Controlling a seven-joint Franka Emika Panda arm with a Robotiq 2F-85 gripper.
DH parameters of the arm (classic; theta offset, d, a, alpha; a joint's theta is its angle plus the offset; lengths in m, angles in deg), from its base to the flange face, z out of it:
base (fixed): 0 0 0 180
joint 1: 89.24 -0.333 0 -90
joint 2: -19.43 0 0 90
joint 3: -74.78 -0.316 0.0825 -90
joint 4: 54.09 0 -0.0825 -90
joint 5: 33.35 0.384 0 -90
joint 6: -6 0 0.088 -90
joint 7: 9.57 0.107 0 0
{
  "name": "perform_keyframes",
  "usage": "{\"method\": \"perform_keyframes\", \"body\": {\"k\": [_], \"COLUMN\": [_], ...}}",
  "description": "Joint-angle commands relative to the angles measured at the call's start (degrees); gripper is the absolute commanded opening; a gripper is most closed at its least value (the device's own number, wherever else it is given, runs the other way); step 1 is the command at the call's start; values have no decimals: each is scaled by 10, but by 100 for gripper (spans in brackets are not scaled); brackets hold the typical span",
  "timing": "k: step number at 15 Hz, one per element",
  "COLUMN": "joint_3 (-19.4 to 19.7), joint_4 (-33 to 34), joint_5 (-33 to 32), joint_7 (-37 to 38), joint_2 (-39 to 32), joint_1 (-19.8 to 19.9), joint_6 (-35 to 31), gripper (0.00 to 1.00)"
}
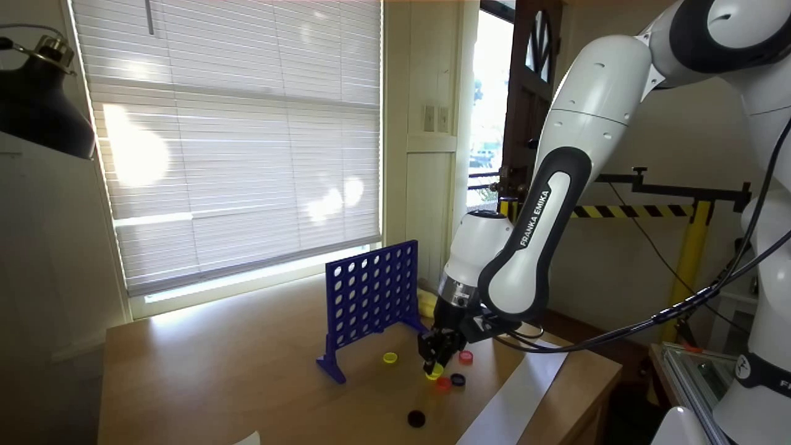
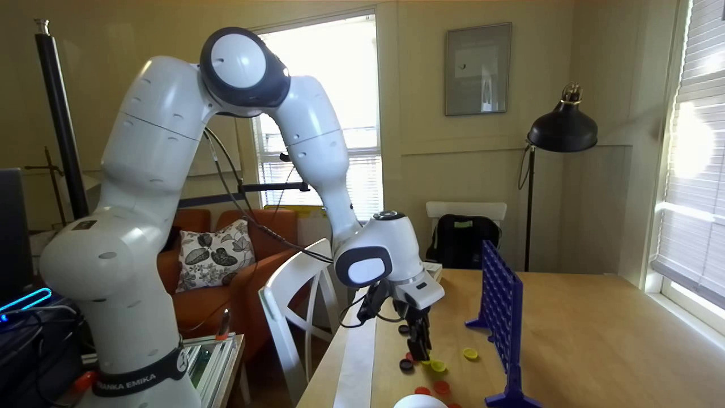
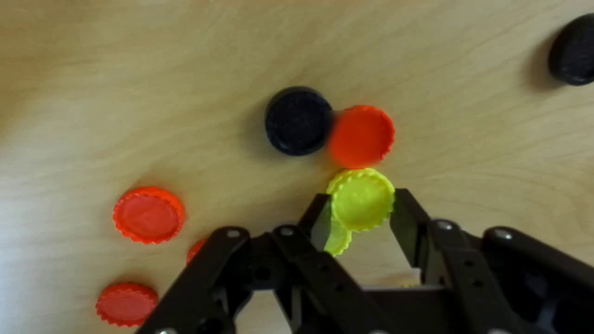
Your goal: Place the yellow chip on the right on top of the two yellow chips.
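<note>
The yellow chip [image 3: 364, 201] was apparently gripped between the fingers [image 3: 411, 222]; a second yellow chip [image 3: 339, 240] was overlapped toward the wrist view's lower left, so centring seemed needed.

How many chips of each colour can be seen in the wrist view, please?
Red chips: 4, one of them mostly hidden behind the hand
Black chips: 2, one of them cut off by the picture's edge
Yellow chips: at least 2, overlapping; I cannot tell whether more are hidden
Total: at least 8
</note>
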Motion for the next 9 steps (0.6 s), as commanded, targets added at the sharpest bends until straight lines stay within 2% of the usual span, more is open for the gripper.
{"method": "perform_keyframes", "body": {"k": [1, 9], "joint_3": [-14, -17], "joint_4": [6, 12], "joint_5": [18, 19], "joint_7": [-20, -20], "joint_2": [-8, -15], "joint_1": [11, 14], "joint_6": [-11, -21], "gripper": [14, 14]}}
